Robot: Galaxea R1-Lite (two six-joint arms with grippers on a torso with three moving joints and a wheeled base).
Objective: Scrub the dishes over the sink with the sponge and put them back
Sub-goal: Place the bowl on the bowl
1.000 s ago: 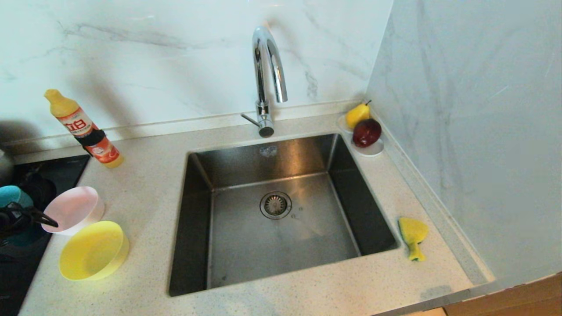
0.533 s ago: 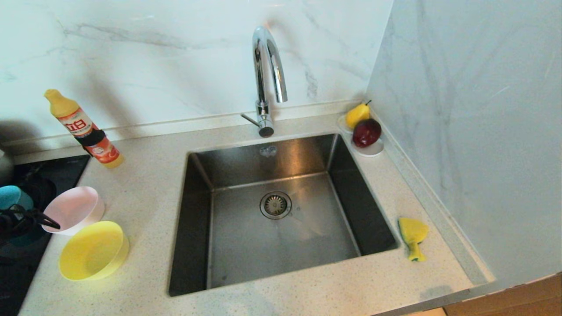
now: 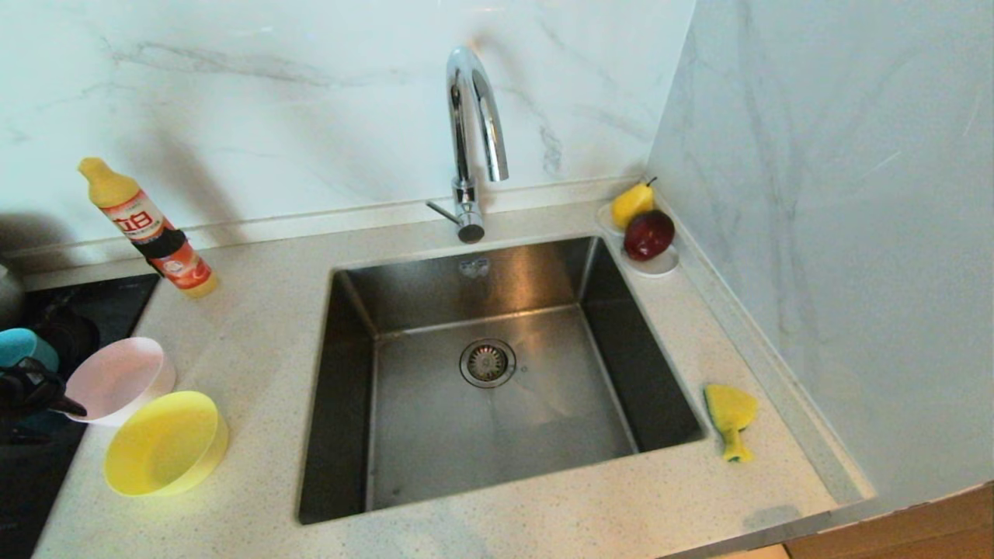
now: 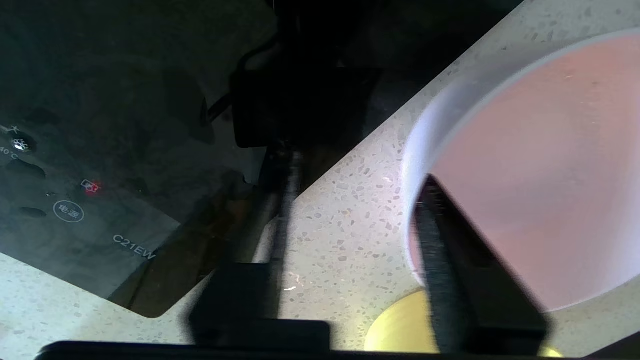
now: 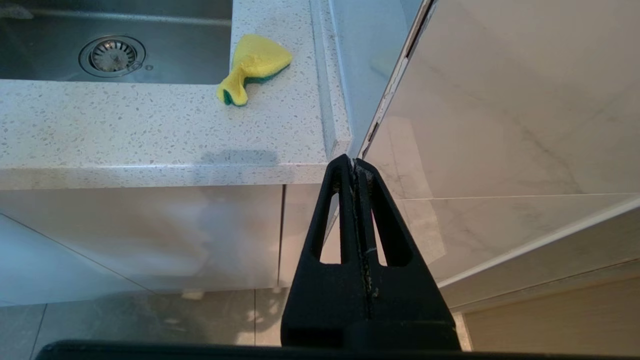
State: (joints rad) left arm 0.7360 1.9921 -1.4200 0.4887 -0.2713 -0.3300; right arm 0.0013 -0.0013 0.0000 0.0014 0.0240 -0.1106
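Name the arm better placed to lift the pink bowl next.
Left. The left gripper already straddles the pink bowl rim, one finger inside. The right gripper hangs shut below the counter edge, far off.

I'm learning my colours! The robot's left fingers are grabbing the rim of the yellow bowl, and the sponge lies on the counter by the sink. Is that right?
Not quite. The left wrist view shows the left gripper with fingers on the pink bowl, not the yellow bowl. The sponge does lie on the counter by the sink.

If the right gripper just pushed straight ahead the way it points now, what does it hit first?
Probably the front edge of the countertop where it meets the side wall panel. The right gripper, shut, sits low, pointing there; the sponge lies farther back. Depth is unclear.
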